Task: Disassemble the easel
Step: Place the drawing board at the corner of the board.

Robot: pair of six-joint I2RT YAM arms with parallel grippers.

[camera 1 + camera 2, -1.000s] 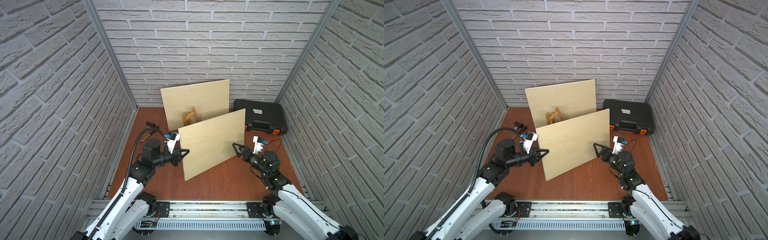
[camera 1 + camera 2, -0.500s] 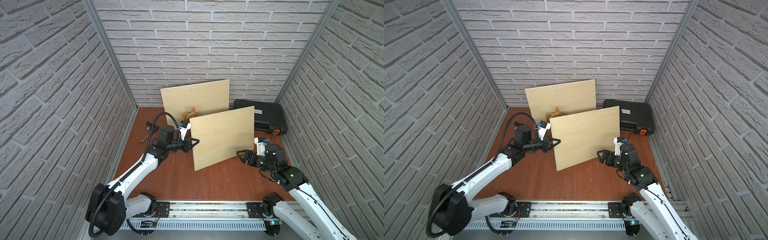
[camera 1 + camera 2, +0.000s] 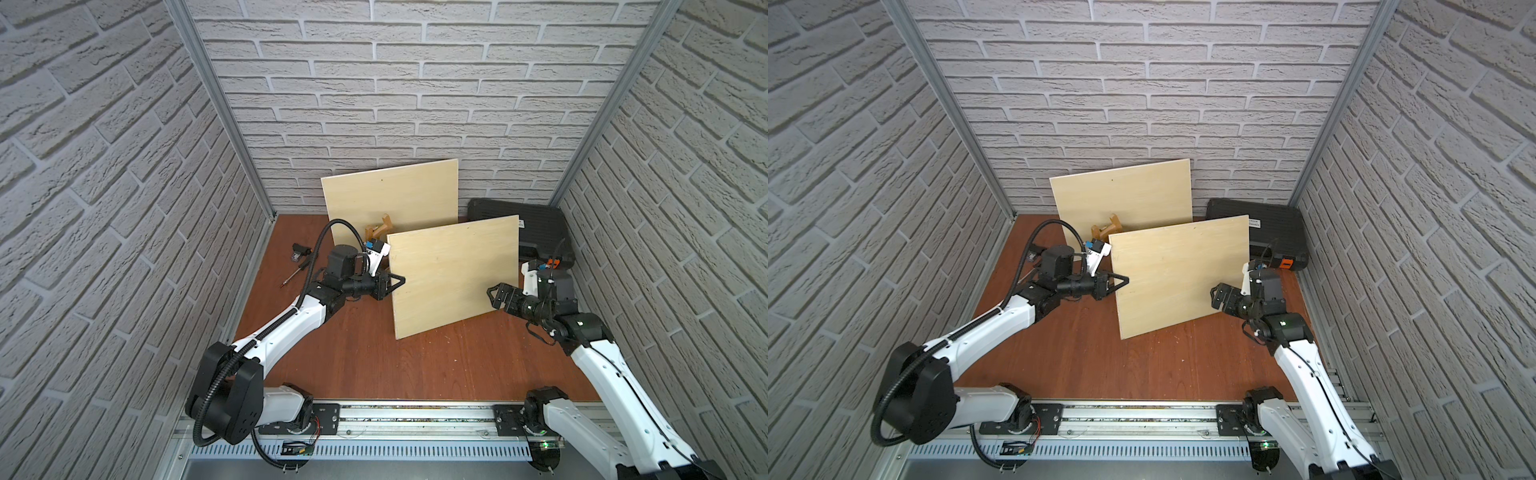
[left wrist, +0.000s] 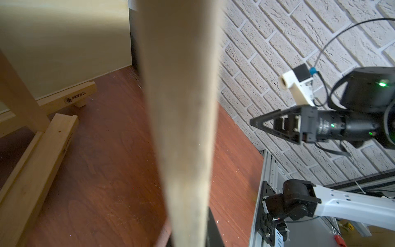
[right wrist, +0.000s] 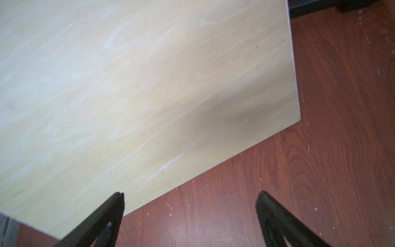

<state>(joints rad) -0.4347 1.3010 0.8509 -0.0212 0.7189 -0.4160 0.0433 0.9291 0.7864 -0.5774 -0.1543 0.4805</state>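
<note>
Board (image 3: 455,270) in left gripper (image 3: 401,281) (edge pinched)

Blurred near board (image 4: 181,107) edge-on and close, wooden easel (image 4: 38,139) stood to one side of it on the table (image 4: 106,171), second board (image 4: 64,38) stood on the table behind it, right gripper (image 4: 253,123) hovered at the near board's other side.

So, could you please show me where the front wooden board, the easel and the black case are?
front wooden board (image 3: 453,274): in a top view, middle of its face.
easel (image 4: 47,149): left wrist view, on its foot bar.
black case (image 3: 540,226): in a top view, on its lid.
</note>
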